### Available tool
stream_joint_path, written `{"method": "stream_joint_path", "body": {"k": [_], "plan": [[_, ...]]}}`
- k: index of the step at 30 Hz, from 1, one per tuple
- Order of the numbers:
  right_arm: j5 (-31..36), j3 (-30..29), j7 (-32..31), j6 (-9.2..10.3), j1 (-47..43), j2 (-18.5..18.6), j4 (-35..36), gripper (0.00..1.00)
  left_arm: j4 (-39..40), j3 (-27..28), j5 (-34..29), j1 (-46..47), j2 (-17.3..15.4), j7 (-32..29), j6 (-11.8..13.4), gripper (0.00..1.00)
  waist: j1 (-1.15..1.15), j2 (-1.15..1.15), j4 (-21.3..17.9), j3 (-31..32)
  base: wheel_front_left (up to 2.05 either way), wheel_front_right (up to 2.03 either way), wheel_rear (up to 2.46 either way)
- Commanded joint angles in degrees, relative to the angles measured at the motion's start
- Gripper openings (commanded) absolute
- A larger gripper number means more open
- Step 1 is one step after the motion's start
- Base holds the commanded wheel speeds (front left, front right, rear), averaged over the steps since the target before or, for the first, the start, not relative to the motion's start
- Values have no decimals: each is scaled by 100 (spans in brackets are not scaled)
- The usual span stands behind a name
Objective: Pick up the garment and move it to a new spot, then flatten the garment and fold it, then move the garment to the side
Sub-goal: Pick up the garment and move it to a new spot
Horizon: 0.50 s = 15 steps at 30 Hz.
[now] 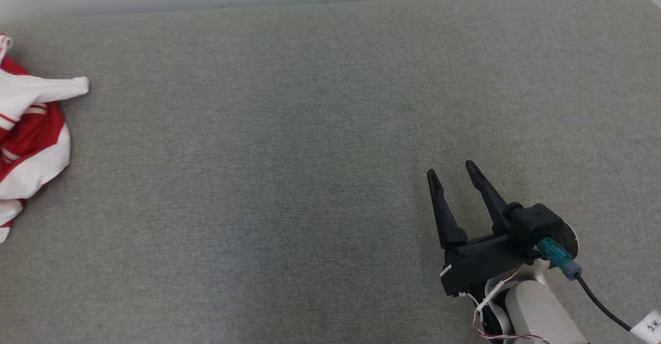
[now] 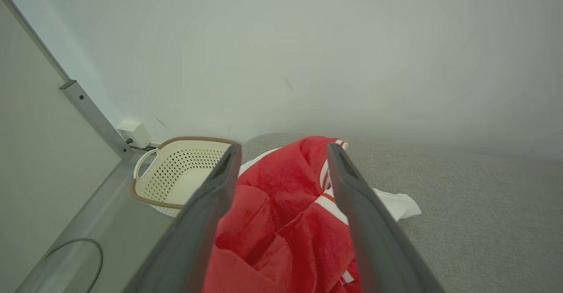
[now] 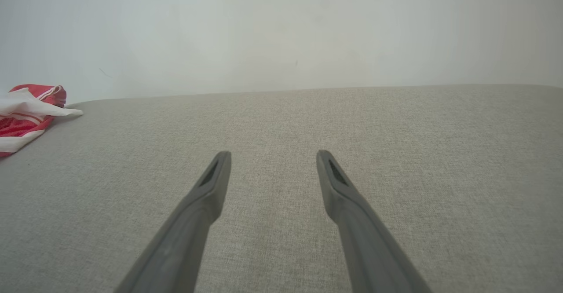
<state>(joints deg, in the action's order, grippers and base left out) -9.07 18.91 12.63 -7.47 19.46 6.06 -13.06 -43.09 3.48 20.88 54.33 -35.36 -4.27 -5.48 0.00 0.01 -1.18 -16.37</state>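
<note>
Head view: right pincer [image 1: 450, 168] spread, empty, over bare mat [image 1: 310, 127]; garment [image 1: 31, 137] way off to its left, crumpled at mat edge.

Left wrist: left pincer [image 2: 283, 148] spread wide, nothing pinched. Garment right ahead, showing between fingers [image 2: 352, 187]; basket [image 2: 176, 174] off to left.

Right wrist: garment far up-left of open pincer.

Guessing step one, pickup not done yet. Next: left drops in, pinches thick fold, carries it toward basket.

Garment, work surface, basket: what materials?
Garment: soft matte cloth, maybe fleece, red with white stripes; crumples in folds. Work surface: grey woven fabric, weave visible. Basket: likely moulded cream plastic, perforated walls, brown braided-looking rim.
</note>
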Motion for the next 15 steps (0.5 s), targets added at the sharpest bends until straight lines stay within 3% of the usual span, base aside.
{"method": "stream_joint_path", "body": {"k": [1,15], "plan": [[-11,-2,36,-4,65,0,-4,100,-75,-30,-7,98,-45,-30,-28,100,0,-1,-175,-173,0,0,0],[25,6,102,-4,209,-2,-25,100,-1301,-672,120,522,-247,-775,-183,100,0,-1,-447,-531,0,0,0]]}}
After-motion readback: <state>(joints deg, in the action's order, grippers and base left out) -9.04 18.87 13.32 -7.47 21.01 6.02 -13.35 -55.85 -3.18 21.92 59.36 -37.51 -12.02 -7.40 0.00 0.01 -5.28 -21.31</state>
